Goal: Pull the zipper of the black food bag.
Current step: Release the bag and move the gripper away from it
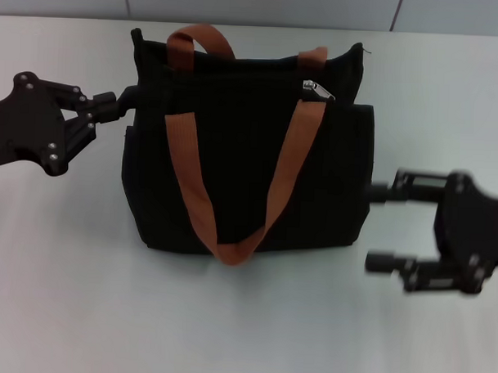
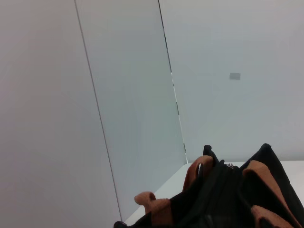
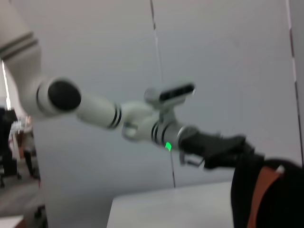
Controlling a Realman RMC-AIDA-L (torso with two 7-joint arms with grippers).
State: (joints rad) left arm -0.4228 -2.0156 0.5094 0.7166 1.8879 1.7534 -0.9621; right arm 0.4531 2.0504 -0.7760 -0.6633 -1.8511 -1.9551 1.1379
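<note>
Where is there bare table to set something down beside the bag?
The table is bare in front of the black food bag, from its base toward the robot. Both flanks are crowded: the left gripper touches the bag's upper left corner, and the open right gripper sits beside its right side.

The black food bag stands between the left pincer and right pincer.
</note>
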